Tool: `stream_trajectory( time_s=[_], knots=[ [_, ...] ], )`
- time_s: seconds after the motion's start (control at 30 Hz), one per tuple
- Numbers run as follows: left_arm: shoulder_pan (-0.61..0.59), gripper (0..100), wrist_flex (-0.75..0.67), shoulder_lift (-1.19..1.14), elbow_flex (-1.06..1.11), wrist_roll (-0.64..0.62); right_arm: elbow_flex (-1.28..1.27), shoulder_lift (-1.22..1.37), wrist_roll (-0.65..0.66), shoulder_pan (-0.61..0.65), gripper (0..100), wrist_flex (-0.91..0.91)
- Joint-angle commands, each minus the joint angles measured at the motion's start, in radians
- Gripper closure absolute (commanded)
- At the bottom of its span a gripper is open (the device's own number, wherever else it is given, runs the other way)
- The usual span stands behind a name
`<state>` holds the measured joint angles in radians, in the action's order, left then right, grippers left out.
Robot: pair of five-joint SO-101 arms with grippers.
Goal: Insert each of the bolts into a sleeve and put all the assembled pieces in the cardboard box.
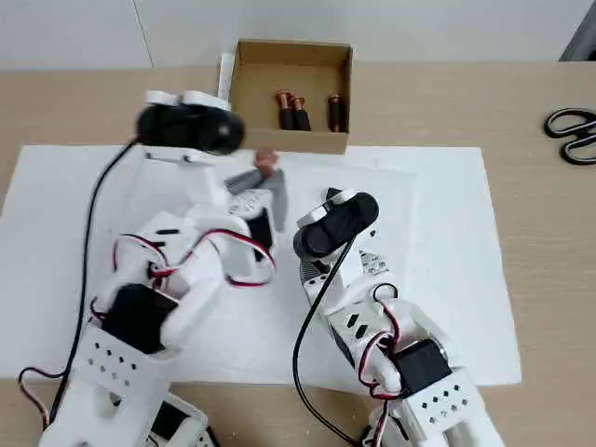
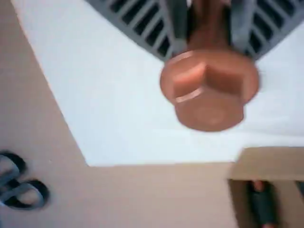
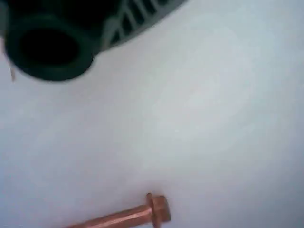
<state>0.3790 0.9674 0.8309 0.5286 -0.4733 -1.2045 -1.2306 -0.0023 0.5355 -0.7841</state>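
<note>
A: What is taken in first, starting with the largest thing?
B: A wooden table [image 1: 521,93] is seen from above, and much of it is covered by a white sheet [image 1: 438,279]. The left arm [image 1: 177,279] and the right arm [image 1: 391,345] are set side by side at the near edge of that sheet.

A: Where is the cardboard box placed?
B: The cardboard box [image 1: 298,142] is set at the far edge of the sheet, open at the top. A pair of scissors [image 1: 573,133] is seen on the bare table at the right edge, well apart from the box.

A: How is the left gripper found?
B: The left gripper [image 2: 209,33] is positioned just in front of the box, above the sheet. It is clamped on a copper-coloured bolt [image 2: 209,90]. The shank is gripped between the jaws, and the hexagonal head is shown sticking out past them.

A: And the right one?
B: The right gripper [image 3: 52,28] is positioned over the middle of the sheet. A black sleeve [image 3: 47,50] is pinched in it, with the open end turned toward the wrist camera.

A: What is noted of the small parts?
B: Three assembled pieces [image 1: 300,112] are laid inside the box, two touching each other and the third nearer the right wall. A second bolt [image 3: 128,216] is laid flat on the sheet, apart from the sleeve
</note>
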Motion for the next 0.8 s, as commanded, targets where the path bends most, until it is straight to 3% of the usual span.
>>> stream_trajectory(
  time_s=[0.0, 0.17, 0.47, 0.77],
  knots=[
    [-0.051, 99, -0.029, 0.005, -0.056, 0.008, 0.063, 0.001, -0.005, 0.005, 99.5, 0.001],
    [-0.046, 99, -0.034, 0.005, -0.041, 0.006, 0.066, 0.001, -0.005, 0.005, 99.5, 0.001],
    [0.037, 99, -0.166, 0.003, 0.119, 0.006, 0.068, 0.001, -0.005, 0.010, 99.5, 0.005],
    [0.051, 99, -0.172, 0.003, 0.143, 0.006, 0.106, 0.001, -0.005, 0.012, 99.5, 0.001]
  ],
)
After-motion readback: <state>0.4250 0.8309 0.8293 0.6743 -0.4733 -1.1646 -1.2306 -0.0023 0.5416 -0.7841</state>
